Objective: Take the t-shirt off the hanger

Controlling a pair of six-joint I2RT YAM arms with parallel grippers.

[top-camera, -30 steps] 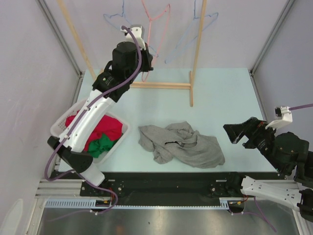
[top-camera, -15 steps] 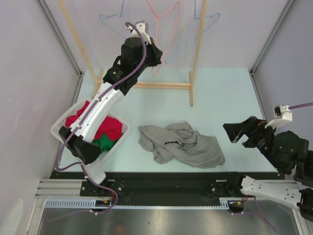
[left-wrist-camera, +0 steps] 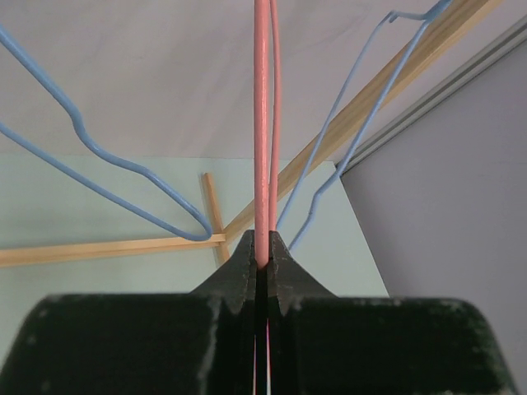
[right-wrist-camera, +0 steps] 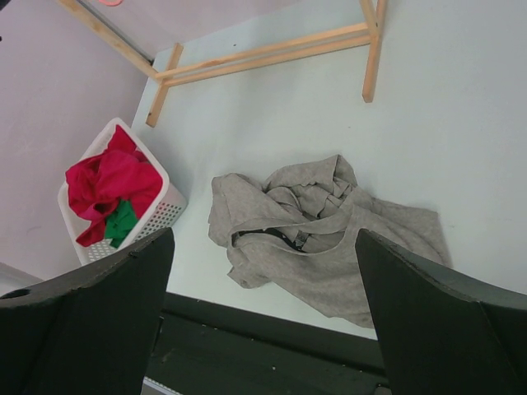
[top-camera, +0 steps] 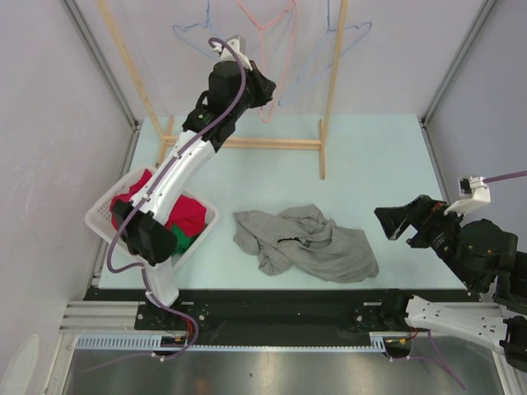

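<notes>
The grey t-shirt [top-camera: 309,243] lies crumpled on the table, off the hanger; it also shows in the right wrist view [right-wrist-camera: 321,230]. My left gripper [top-camera: 262,89] is raised at the back by the rack and is shut on the lower part of the bare pink wire hanger [top-camera: 276,49]. In the left wrist view the pink hanger [left-wrist-camera: 262,123] rises straight up from my left gripper [left-wrist-camera: 262,262]. My right gripper [top-camera: 394,222] is open and empty, hovering right of the shirt; its fingers [right-wrist-camera: 82,321] frame the shirt from above.
A wooden clothes rack [top-camera: 329,90] stands at the back with blue wire hangers [top-camera: 193,33] hanging on it, also in the left wrist view [left-wrist-camera: 107,164]. A white basket [top-camera: 103,210] of red and green clothes sits at the left.
My left gripper has moved to the right with the pink hanger, closer to the rack's rail. The shirt and my right arm have not moved.
</notes>
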